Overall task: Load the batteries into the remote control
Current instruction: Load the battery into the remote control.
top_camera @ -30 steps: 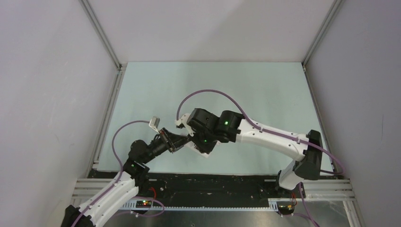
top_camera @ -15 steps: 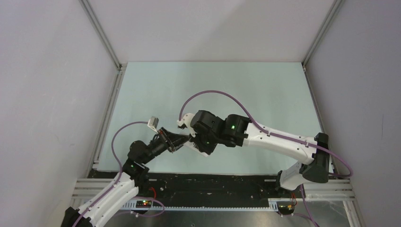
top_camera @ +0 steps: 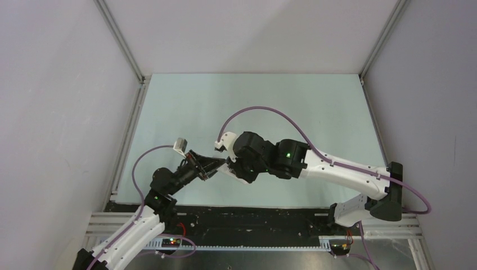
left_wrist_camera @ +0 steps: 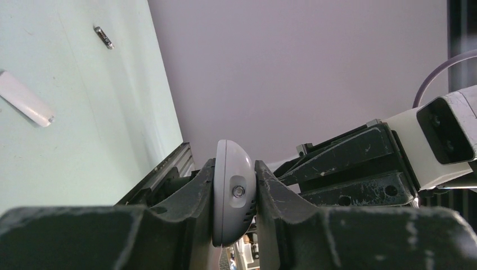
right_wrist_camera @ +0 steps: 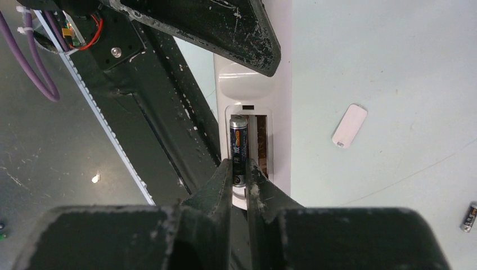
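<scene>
- Counter [top_camera: 253,95]: pale green, walled by grey panels on three sides; carries the loose parts.
- Right arm [top_camera: 337,169]: white and black, reaches from the near right corner toward the middle of the near edge, with a purple cable looping above it; meets the left arm there.
- Left arm [top_camera: 135,225]: comes up from the near left corner and angles right toward the same spot.
- Left gripper [left_wrist_camera: 234,169]: fingers closed tight on the remote control, one on each broad face; shows the handset end-on in the left wrist view.
- Right gripper [right_wrist_camera: 238,166]: fingers narrow, at the near end of the first battery without holding it, right over the open bay.
- Remote control [right_wrist_camera: 247,90]: white, clamped in the left fingers where the two wrists meet; turns its back to the right wrist camera, battery bay uncovered.
- Cover [right_wrist_camera: 349,126]: small, plain, white and flat; lies on the counter, apart from the remote control.
- First battery [right_wrist_camera: 238,140]: dark blue with an orange band, lies lengthwise in the left slot of the bay; right slot beside it open, coppery inside.
- Second battery [right_wrist_camera: 468,216]: lies flat on the counter at the edge of the right wrist view, beyond the cover, touching nothing.
</scene>
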Robot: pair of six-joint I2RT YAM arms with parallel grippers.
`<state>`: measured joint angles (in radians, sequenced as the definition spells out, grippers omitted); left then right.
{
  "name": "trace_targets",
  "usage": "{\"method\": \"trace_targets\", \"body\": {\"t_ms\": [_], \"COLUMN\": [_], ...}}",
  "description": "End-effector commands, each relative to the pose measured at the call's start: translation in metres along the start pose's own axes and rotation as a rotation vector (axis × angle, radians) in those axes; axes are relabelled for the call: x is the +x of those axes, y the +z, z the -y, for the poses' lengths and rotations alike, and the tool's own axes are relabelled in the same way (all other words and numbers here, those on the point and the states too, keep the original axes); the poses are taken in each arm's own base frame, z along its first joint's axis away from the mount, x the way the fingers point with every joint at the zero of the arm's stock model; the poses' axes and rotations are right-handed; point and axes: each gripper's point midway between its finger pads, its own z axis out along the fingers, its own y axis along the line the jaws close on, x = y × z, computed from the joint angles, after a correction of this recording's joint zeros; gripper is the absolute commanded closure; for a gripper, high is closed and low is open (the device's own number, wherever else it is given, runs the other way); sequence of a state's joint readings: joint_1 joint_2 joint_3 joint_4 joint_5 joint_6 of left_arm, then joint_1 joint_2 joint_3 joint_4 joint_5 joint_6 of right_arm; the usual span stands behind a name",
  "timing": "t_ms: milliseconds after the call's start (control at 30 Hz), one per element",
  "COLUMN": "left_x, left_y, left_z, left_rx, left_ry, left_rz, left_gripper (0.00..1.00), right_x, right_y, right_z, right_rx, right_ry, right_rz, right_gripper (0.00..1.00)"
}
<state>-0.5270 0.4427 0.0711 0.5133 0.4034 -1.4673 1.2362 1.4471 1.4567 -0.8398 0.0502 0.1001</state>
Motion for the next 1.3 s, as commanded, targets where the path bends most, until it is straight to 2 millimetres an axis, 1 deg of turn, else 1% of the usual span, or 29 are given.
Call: {"method": "trace_targets", "body": {"t_ms": [0,333,567,733,933,1100,1267], "left_x": [-0.001,-0.002,-0.002,-0.002,-0.003,-0.003,-0.002], "left_y": [-0.005,-0.005,-0.004,-0.001,0.003,0.005,0.006], "left_z": [0.078,0.087,0.082,0.066,0.048,0.039,0.031], "left_rx": [0.228,0.247,0.235,0.195,0.151,0.124,0.098], "left_ry": [-0.002,-0.011,0.006,0.018,0.036,0.049,0.063], "left_rz": [-0.014,-0.012,-0.010,-0.009,-0.003,-0.005,-0.007], "left_gripper": [1.00,1.00,1.00,1.00,1.00,1.00,1.00], "right_x": [-0.015,-0.011,-0.007,-0.016,-0.026,-0.018,-0.014], "right_y": [-0.001,-0.001,-0.004,-0.015,-0.035,-0.043,-0.044], "right_z": [0.008,0.010,0.011,0.009,0.004,0.003,0.001], "right_rx": [0.047,0.052,0.055,0.044,0.008,-0.011,-0.021], "right_ry": [-0.007,-0.022,-0.024,-0.018,0.004,0.017,0.032], "right_rz": [0.081,0.079,0.067,0.115,0.181,0.147,0.114], "right_gripper": [0.85,0.83,0.85,0.89,0.93,0.93,0.93]}}
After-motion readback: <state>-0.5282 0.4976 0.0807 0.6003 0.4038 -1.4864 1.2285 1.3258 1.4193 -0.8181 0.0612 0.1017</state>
